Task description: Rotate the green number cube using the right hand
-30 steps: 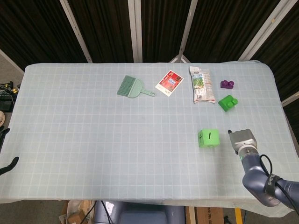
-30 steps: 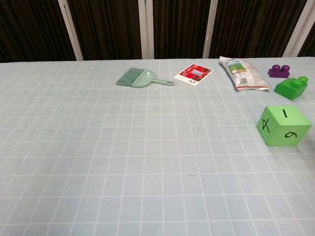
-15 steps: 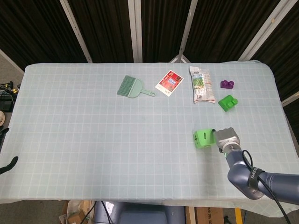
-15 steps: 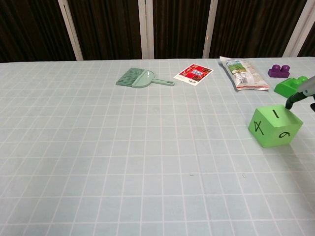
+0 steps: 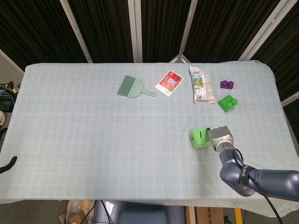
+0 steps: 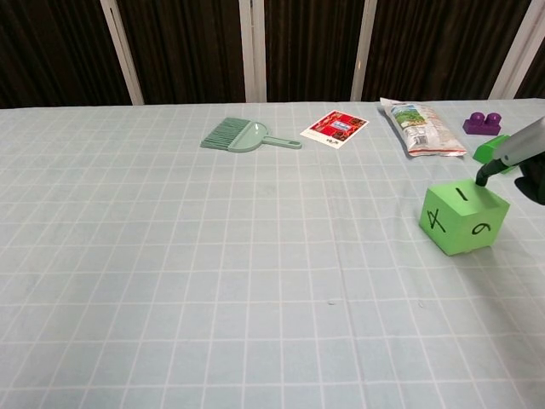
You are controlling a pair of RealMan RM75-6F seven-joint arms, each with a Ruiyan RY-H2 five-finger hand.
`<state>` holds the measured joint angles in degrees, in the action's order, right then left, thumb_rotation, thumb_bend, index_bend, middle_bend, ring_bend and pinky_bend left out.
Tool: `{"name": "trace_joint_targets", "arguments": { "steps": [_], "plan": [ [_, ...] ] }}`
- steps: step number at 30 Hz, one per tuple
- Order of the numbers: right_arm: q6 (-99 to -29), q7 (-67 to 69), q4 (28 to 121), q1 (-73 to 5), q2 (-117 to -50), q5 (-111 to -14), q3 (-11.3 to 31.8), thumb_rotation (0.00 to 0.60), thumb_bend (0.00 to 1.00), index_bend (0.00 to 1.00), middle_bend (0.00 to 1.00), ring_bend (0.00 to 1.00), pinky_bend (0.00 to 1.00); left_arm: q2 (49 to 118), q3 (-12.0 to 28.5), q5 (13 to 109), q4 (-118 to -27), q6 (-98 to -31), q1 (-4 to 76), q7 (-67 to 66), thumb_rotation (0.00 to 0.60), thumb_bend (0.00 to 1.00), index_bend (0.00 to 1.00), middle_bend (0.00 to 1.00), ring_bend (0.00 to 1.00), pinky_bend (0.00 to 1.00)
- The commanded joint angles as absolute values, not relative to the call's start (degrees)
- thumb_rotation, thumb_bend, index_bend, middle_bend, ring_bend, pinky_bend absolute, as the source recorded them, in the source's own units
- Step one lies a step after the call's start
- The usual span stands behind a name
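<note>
The green number cube sits on the grid-patterned tablecloth at the right front, turned corner-on in the chest view, with 4, 1 and 9 on its faces. My right hand is directly to the cube's right. One dark fingertip touches the cube's top far edge; nothing is gripped. The other fingers are mostly hidden. Only a dark sliver of my left hand shows at the left edge, too little to tell how it is held.
Along the far side lie a green hand brush, a red card, a snack packet, a purple block and a green block, which stands just behind the cube and hand.
My right hand has moved left up to the cube and pushed it. The cube has slid a little to the left and turned about its upright axis.
</note>
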<state>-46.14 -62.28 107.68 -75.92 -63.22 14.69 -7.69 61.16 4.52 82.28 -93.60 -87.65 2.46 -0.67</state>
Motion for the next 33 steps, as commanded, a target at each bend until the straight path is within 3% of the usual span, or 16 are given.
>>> {"name": "trace_joint_targets", "arguments": {
  "steps": [1, 17, 33],
  "plan": [
    [-46.02, -62.27, 107.58, -77.0, -63.9, 15.33, -7.68, 0.6, 0.97, 0.09, 0.84, 0.84, 0.72, 61.16, 4.56, 82.21, -93.57, -87.63, 2.46, -0.67, 0.6, 0.34, 0.12, 0.04, 0.0, 0.16],
    [-46.48, -61.6, 108.02, -81.54, -66.37, 17.19, -7.82, 0.6, 0.97, 0.11, 0.84, 0.84, 0.72, 61.17, 4.75, 81.84, -93.27, -87.29, 2.64, -0.37, 0.6, 0.34, 0.12, 0.03, 0.0, 0.16],
    [-45.21, -60.55, 109.1, -82.98, -63.07, 19.13, -10.71, 0.6, 0.97, 0.14, 0.84, 0.84, 0.72, 61.47, 4.75, 81.77, -93.28, -87.4, 2.65, -1.12, 0.6, 0.34, 0.12, 0.03, 0.0, 0.16]
  ]
}}
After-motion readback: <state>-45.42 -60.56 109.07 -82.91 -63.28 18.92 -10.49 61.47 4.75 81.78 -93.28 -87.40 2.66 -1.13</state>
